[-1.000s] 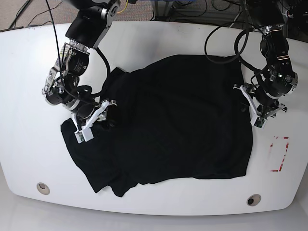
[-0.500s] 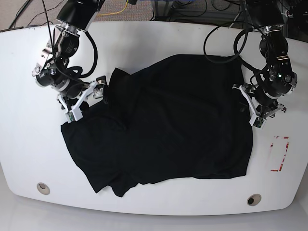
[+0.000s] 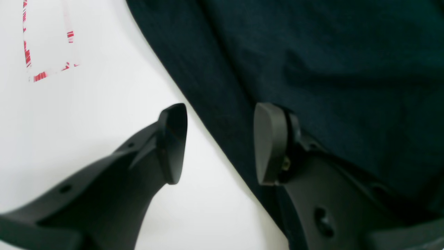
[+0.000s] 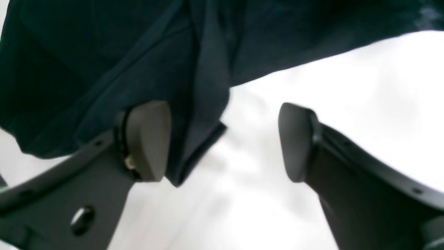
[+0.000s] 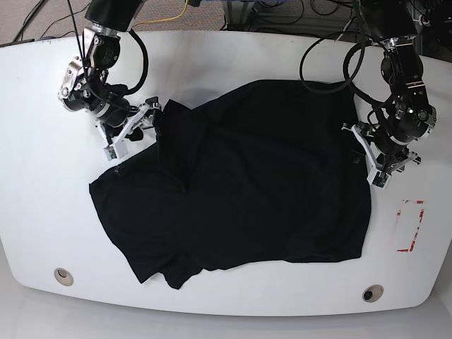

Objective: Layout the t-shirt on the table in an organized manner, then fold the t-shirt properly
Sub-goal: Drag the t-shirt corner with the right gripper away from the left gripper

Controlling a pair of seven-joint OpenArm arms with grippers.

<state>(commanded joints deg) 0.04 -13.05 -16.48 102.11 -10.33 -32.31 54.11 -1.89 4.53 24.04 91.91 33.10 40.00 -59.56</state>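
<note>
Both grippers hovering open at opposite edges of the shirt.

The left gripper is gaping with nothing held, one finger over the plain black soft-fabric t-shirt, the other over the glossy white surface. The right gripper is spreading wide and empty over a folded hem. The shirt is lying rumpled mid-surface, long axis running diagonally from front-left to back-right in the base view.

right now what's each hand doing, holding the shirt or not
Left hand: open, holding nothing, straddling the t-shirt edge.
Right hand: open, holding nothing, a t-shirt fold between its fingers.
</note>
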